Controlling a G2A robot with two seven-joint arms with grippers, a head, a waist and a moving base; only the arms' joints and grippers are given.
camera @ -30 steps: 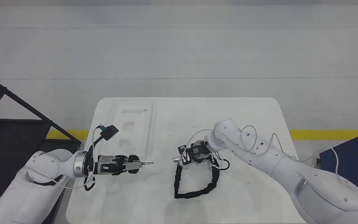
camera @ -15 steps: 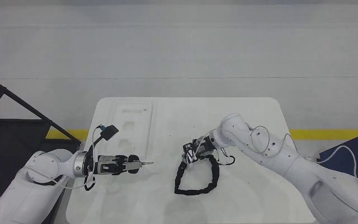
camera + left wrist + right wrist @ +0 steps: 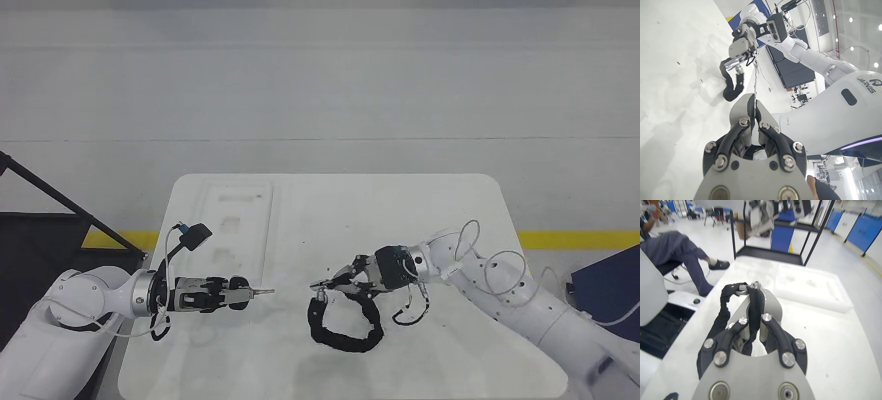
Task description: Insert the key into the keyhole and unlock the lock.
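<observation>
Clenching the key (image 3: pixel 755 86) by the foam tray (image 3: pixel 235 200), the left claw (image 3: pixel 754 102) faces the right claw (image 3: pixel 755 290) gripping the lock (image 3: pixel 730 94).

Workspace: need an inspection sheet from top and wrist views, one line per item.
Surface: white table, a few dark specks.
Job's things: key pinched in the left gripper, pointing toward the lock; there is a gap between them, so it is not inserted. The lock's black sleeved loop sticks out above the table.
Clutter: white foam tray on the far side, by the left arm.
Grippers: left gripper shut on key; right gripper shut on lock.
Cables: loose cables at the right arm's wrist.
Surroundings: yellow floor line, black rack, blue partitions.
</observation>
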